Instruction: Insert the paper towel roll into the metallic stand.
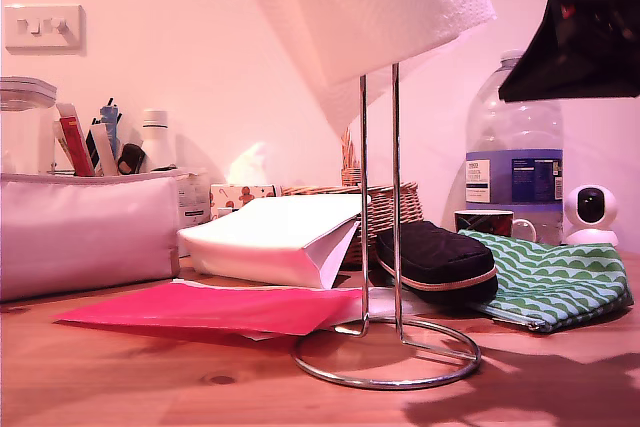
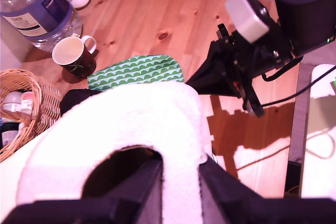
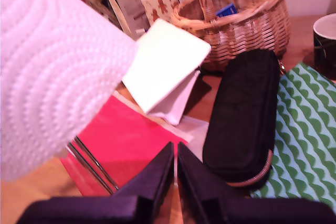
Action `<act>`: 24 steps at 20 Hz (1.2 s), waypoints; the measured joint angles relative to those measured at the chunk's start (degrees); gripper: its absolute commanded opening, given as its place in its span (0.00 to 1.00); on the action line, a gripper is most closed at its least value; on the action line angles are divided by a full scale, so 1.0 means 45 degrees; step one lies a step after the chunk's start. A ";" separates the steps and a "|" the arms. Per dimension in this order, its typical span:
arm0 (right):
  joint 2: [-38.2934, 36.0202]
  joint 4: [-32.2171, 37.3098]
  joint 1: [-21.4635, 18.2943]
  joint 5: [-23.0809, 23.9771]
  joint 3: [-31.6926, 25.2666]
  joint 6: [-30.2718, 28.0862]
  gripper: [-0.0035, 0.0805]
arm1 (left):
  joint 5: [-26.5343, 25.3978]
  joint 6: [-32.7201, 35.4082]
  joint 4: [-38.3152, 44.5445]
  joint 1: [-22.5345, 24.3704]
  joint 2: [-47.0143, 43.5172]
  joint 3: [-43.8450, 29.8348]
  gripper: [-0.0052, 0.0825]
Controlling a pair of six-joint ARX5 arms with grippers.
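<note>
Roll lowering step: paper towel roll [image 1: 385, 2] held tilted over the top of the metallic stand [image 1: 380, 247], post partly hidden behind it. My first gripper [image 2: 178, 182] clamps the roll wall, one finger inside the core. My second gripper [image 3: 175, 174] is closed, empty, near the stand. Next: straighten the roll, centre the core, lower.

This looks like a home room, with household clutter around a wicker basket [image 1: 385, 209] on a pine bench [image 1: 150, 377]. Beside the basket stand a mug [image 1: 486, 221] and a large water bottle [image 1: 514, 152], with a small indoor camera [image 1: 591, 213] beyond them. On its other side sit a tissue box [image 1: 240, 194] and a pen-stuffed organiser [image 1: 85, 227], below a wall light switch [image 1: 42, 27].
</note>
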 measured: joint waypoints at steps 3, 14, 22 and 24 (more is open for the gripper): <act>0.0000 -0.0194 0.0000 0.0000 0.0000 -0.0087 0.03 | 0.0044 -0.0160 0.0034 0.0000 0.0194 0.0049 0.03; -0.0015 -0.0646 -0.0398 0.0010 0.0000 -0.0423 0.03 | 0.0471 -0.0316 -0.0340 -0.0005 0.2021 -0.0933 0.03; -0.1069 -0.1005 -0.0748 0.0029 0.0000 -0.0427 0.03 | 0.0437 -0.0238 -0.0423 -0.0010 0.2331 -0.1175 0.03; -0.1234 -0.1010 -0.0748 0.0034 0.0000 -0.0427 0.03 | 0.0481 -0.0121 -0.0408 -0.0010 0.2327 -0.1175 0.03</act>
